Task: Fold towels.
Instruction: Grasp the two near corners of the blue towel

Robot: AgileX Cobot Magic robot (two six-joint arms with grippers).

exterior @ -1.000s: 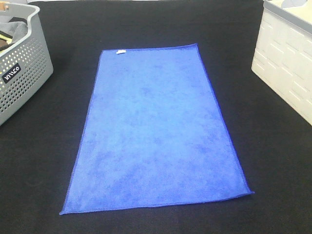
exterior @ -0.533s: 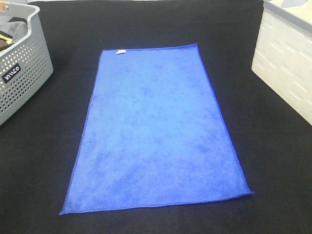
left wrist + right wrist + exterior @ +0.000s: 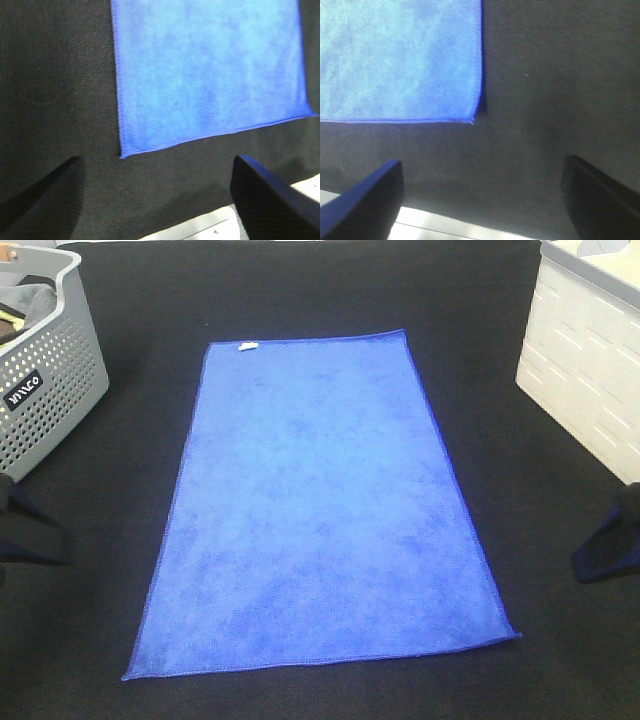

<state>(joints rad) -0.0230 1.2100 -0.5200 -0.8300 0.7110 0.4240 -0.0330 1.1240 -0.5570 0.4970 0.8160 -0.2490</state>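
The blue towel (image 3: 320, 500) lies spread flat on the black table cover (image 3: 500, 300), its long side running away from me and a small white tag (image 3: 247, 345) at its far left corner. My left gripper (image 3: 25, 525) shows at the left edge of the high view, off the towel's left side. The left wrist view shows the left gripper (image 3: 157, 165) open above bare cover, just short of the towel's (image 3: 210, 70) near left corner. My right gripper (image 3: 610, 545) is at the right edge. It (image 3: 482, 161) is open too, near the towel's (image 3: 400, 60) near right corner. Neither touches the towel.
A grey perforated basket (image 3: 50, 390) with dull cloth inside stands at the back left. A white slotted crate (image 3: 585, 370) stands at the back right. A pale strip (image 3: 445, 225) beyond the cover's near edge shows in both wrist views.
Both grippers have come into the high view, one at each side edge; before, neither showed. The towel has not moved.
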